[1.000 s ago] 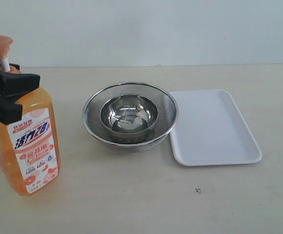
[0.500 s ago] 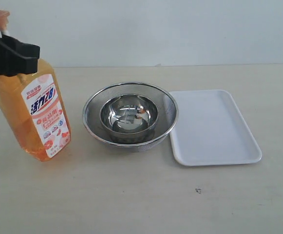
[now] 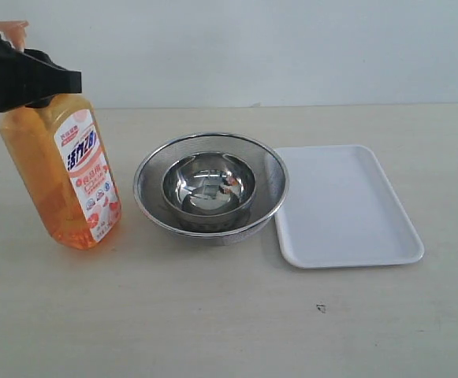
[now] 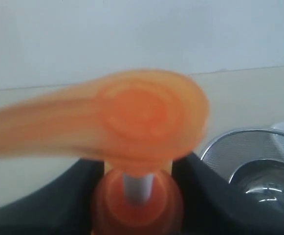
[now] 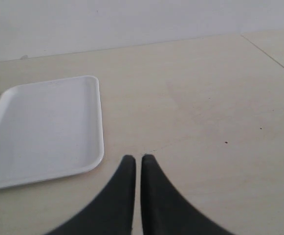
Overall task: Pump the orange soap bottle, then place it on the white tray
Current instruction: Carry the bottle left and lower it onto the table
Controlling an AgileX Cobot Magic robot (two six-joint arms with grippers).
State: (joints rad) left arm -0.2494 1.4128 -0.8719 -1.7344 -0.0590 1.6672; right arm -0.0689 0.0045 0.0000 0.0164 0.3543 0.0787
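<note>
Bottle: we see the bottle [image 3: 59, 177] left of the strainer [image 3: 211, 213] in the exterior view. It stands apart from the strainer and is tilted, with its base nearer the strainer and its top leaning away. The label faces the camera. We cannot tell whether the base touches the table [image 3: 213, 323].
Pump head: the orange pump head [image 4: 146, 115] stands up on a white stem. It is blurred in the left wrist view.
Left gripper: the left gripper [image 4: 139, 169] is clamped on the bottle's neck just under the pump head, with one black finger on each side.
Right gripper: the right gripper [image 5: 133, 159] has its jaws pressed together with nothing between them. It is over bare table near a corner of the tray and apart from it.
Tray: the white tray [image 3: 347, 205] lies flat on the table, right of the strainer. Its near edge is just beside the strainer's rim, and we cannot tell if they touch.
Strainer: it is round steel mesh, and a smaller steel bowl [image 3: 209, 183] sits nested inside it.
</note>
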